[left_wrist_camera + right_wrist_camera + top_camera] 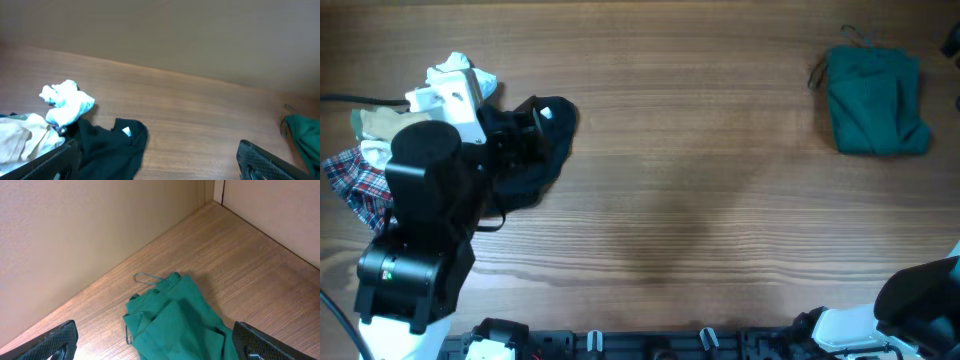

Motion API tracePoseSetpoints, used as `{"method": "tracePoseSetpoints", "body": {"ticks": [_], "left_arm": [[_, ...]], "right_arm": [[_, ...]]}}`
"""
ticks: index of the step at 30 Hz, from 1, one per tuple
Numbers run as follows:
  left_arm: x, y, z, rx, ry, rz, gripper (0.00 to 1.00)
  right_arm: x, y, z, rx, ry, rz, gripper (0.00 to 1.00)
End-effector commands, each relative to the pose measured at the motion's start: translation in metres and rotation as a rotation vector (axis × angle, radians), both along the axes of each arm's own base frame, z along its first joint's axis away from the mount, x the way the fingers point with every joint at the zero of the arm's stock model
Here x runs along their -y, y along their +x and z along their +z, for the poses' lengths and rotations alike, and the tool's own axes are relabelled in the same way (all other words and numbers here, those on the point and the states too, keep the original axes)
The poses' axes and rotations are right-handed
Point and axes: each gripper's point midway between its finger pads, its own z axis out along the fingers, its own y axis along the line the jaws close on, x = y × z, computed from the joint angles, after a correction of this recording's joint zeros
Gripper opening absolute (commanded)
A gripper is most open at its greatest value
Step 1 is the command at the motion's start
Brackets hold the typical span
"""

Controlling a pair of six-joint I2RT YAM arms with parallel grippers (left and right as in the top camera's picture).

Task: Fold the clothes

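Note:
A folded dark green garment [876, 100] lies at the far right of the table; it also shows in the right wrist view [180, 325]. A pile at the far left holds a black garment [545, 150], a white one [455, 72], a beige one [375, 122] and a red-blue plaid one [355, 180]. My left gripper [515, 135] is open over the black garment [107, 150], with its fingers wide apart [157, 160] and nothing held. My right gripper [156, 340] is open and empty, facing the green garment. The right arm [920, 300] sits at the near right corner.
The left arm's body [415, 220] covers part of the pile. The white garment [67, 102] and the beige one [20, 137] show left of the black one. A thin loop [147, 278] sticks out from the green garment. A wall borders the table's far side.

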Motion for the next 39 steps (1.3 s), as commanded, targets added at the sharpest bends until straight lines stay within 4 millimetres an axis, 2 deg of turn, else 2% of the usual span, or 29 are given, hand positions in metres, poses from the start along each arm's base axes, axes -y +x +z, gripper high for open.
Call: {"method": "tracePoseSetpoints", "body": {"ticks": [1,4,7,14,18,21,25,27,32,36,39], "left_arm": [[0.001,-0.002,-0.003,-0.017,0.018,-0.019,1.00],[0.002,-0.005,-0.009,-0.048,0.019,-0.029,1.00],[0.022,-0.014,-0.019,-0.103,-0.027,-0.141,1.00],[0.012,-0.037,-0.052,-0.261,0.014,-0.113,1.00],[0.016,-0.038,-0.048,-0.229,0.016,-0.126,1.00],[0.018,-0.023,-0.029,-0.070,-0.024,-0.134,1.00],[0.016,-0.021,-0.003,0.254,-0.091,-0.176,1.00],[0.014,-0.029,-0.008,0.313,-0.098,-0.184,0.99],[-0.006,-0.050,-0.041,0.426,-0.085,-0.122,1.00],[-0.011,-0.062,-0.057,0.553,-0.075,-0.113,1.00],[-0.013,-0.068,-0.081,0.564,-0.071,-0.112,1.00]], "right_arm": [[-0.001,0.002,-0.001,0.000,0.007,0.004,0.99],[-0.001,0.002,-0.001,0.000,0.007,0.004,1.00],[-0.001,0.002,-0.001,0.000,0.008,0.003,0.99],[-0.001,0.002,-0.001,0.000,0.008,0.004,1.00],[-0.001,0.002,-0.001,0.000,0.007,0.004,0.99],[-0.001,0.002,-0.001,0.000,0.008,0.004,1.00],[-0.001,0.002,-0.001,0.000,0.008,0.004,0.99],[-0.001,0.002,-0.001,0.000,0.008,0.004,0.99],[-0.001,0.002,-0.001,0.000,0.008,0.004,1.00],[-0.001,0.002,-0.001,0.000,0.008,0.003,1.00],[-0.001,0.002,-0.001,0.000,0.008,0.004,0.99]]}}
